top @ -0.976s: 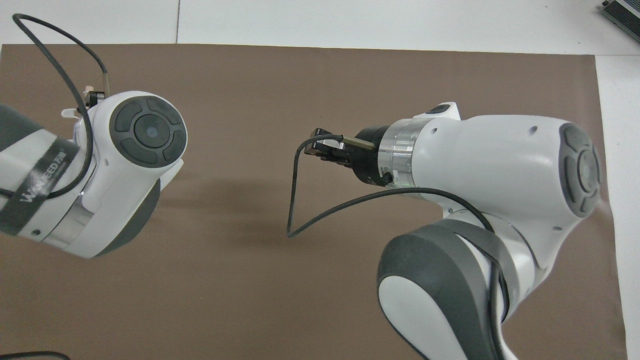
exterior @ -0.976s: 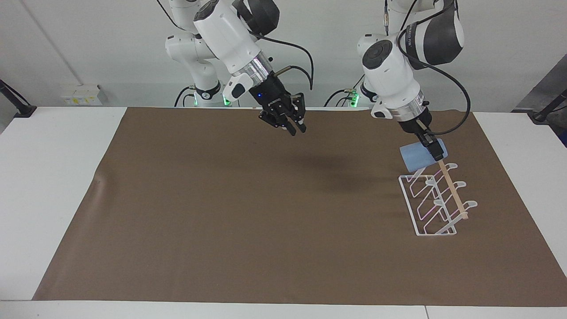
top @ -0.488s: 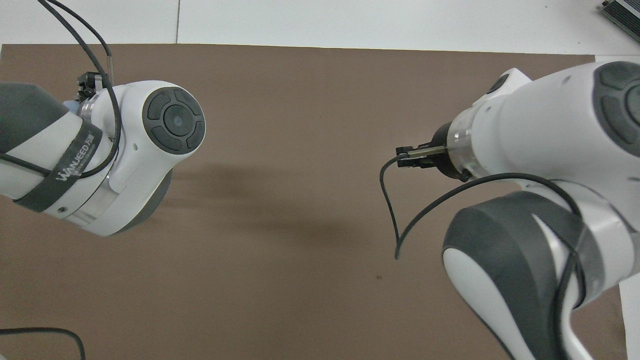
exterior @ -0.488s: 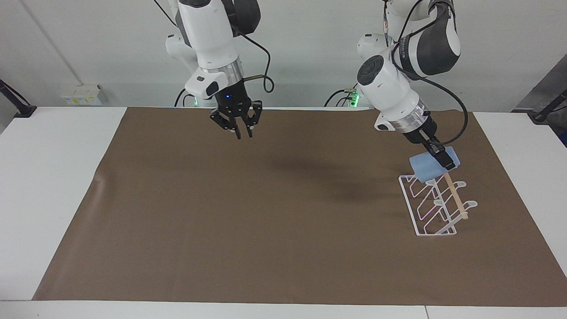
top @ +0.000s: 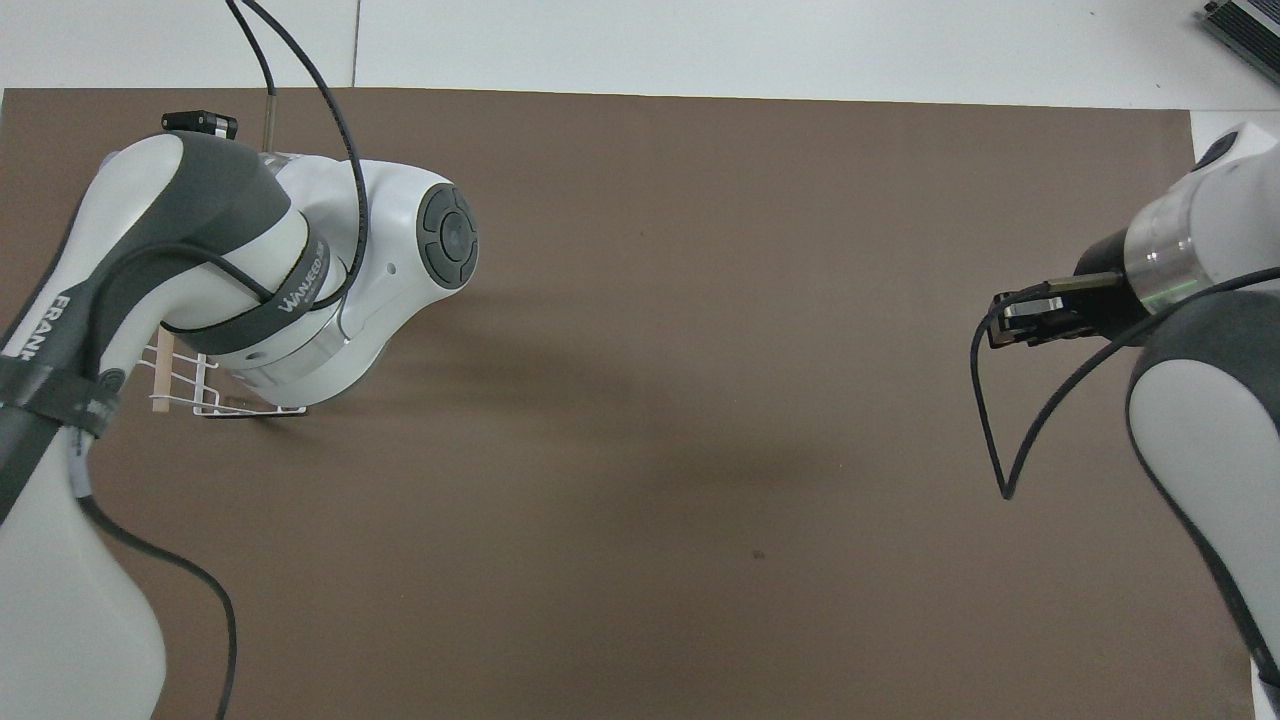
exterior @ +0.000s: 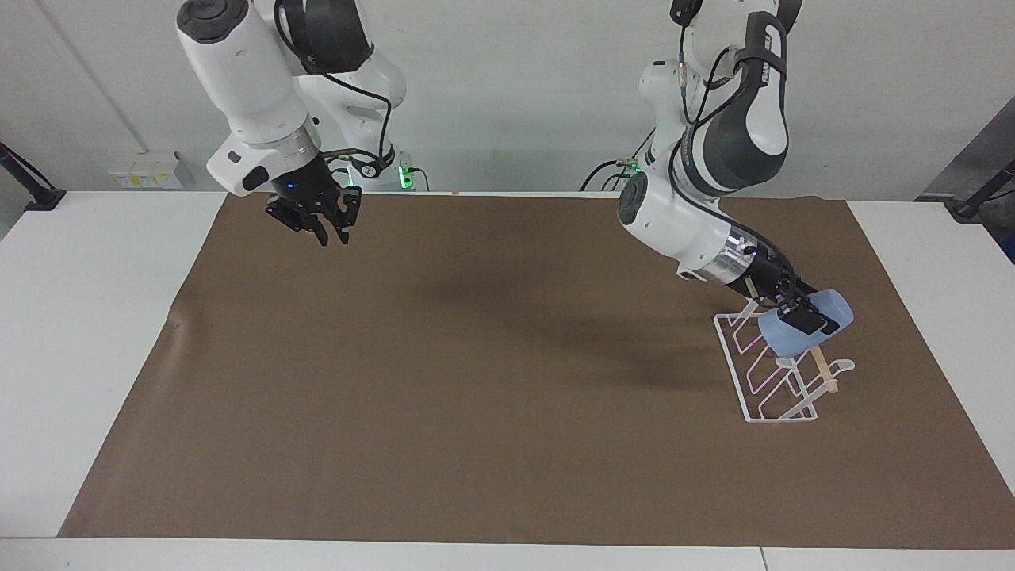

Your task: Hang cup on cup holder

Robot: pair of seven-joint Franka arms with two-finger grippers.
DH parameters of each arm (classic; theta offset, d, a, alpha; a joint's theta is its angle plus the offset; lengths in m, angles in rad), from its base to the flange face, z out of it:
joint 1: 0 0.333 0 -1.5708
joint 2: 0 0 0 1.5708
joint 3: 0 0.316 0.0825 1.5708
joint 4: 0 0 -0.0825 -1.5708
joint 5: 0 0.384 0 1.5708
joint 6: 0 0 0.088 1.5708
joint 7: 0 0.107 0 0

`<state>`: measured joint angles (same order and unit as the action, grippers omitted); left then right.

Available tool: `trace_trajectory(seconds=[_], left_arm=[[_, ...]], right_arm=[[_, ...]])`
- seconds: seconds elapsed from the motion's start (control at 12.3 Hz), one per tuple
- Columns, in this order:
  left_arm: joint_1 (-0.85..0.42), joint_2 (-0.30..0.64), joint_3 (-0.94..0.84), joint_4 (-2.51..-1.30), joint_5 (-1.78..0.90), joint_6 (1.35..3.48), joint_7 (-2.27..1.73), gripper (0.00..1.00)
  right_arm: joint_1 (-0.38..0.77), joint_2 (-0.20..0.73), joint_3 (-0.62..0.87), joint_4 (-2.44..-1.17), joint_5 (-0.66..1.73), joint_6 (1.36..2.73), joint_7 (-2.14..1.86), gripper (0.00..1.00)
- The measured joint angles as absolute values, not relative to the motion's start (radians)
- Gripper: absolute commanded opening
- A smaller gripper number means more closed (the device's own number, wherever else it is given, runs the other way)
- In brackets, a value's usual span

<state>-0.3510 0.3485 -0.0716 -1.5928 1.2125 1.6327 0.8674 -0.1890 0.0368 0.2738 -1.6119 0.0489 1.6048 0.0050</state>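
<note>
While the left arm reaches down at its own end of the worktop [exterior: 111,333], its pincer [exterior: 807,316] is clamped on the cup [exterior: 801,337], one dark finger [exterior: 810,321] lying along the cup's outer wall. That light-blue cup is tipped over on its side, slanting above the holder [exterior: 765,388], right at the prongs nearest the robots; whether a prong is already inside the cup I cannot tell. White wire holder, wooden bar [exterior: 823,371] poking out below the cup, all of it standing on the brown mat [exterior: 476,412] toward the left arm's end. From overhead the left arm covers nearly everything: only a corner of the holder [top: 195,385] and the end of the bar [top: 160,375] peek out from under the wrist, and the cup is hidden there.

Over at the other end, the right arm is moving outward, away from the left one. Its pincer [exterior: 327,235] hangs in the air over the mat, pointing down, holding nothing. Its fingers stand a little apart. In the overhead view it [top: 1010,318] juts in from the side, a black cable [top: 985,420] looping under it
</note>
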Motion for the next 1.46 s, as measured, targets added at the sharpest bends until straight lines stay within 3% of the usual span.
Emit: trace_trajectory(seconds=[0.24,0.41,0.65,1.22,1.46], left_arm=[[-0.349,0.407,-0.067,-1.548,1.273,1.616,0.860,0.00],[-0.349,0.417,-0.064,-1.547,1.286,1.615,0.846,0.00],[-0.345,0.434,-0.059,-1.552,1.303,1.610,0.821,0.00],[-0.335,0.442,-0.057,-1.605,1.312,1.610,0.765,0.00],[-0.335,0.442,-0.060,-1.631,1.314,1.610,0.740,0.00]], right_arm=[[-0.098,0.037,0.107,-1.612,0.049,1.582,-0.048,0.49],[-0.066,0.036,0.074,-1.612,0.049,1.576,-0.047,0.76],[-0.062,0.034,0.044,-1.619,0.049,1.576,-0.048,1.00],[-0.059,0.026,0.010,-1.619,0.048,1.621,-0.101,1.00],[-0.020,0.024,0.010,-1.619,-0.077,1.634,-0.099,1.00]])
